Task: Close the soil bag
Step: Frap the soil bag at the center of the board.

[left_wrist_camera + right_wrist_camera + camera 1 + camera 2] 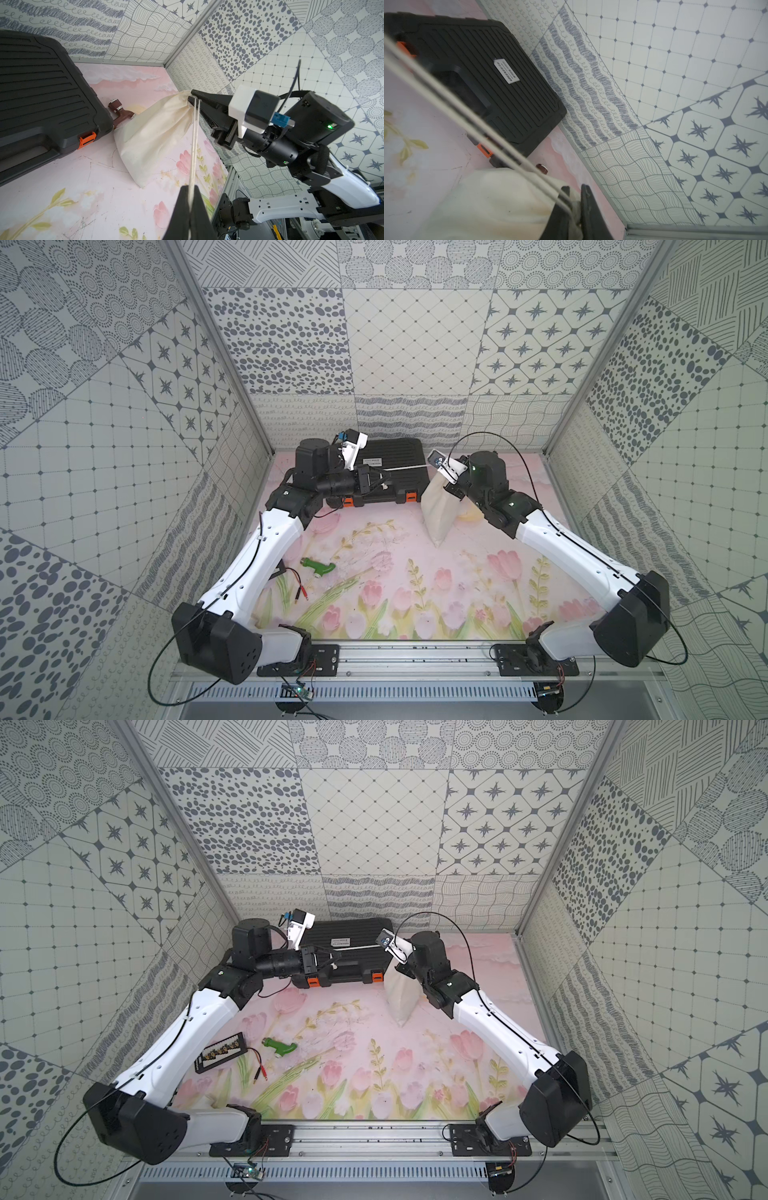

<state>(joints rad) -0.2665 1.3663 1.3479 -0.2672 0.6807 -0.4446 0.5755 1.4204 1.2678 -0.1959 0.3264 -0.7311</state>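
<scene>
Cream soil bag point(438, 510) (cords point(193, 145) taut), contents hidden

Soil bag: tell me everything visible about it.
The soil bag is a plain cream cloth pouch, lightly stained. Its gathered mouth is pinched in the right gripper, so it hangs tilted, bottom corner down at the mat. Two pale cords run taut from the mouth to the shut left gripper. It sits beside the black case.

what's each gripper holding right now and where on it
The right gripper pinches the soil bag at its gathered mouth; the left gripper is shut on its drawstring cords, stretched taut.
</scene>
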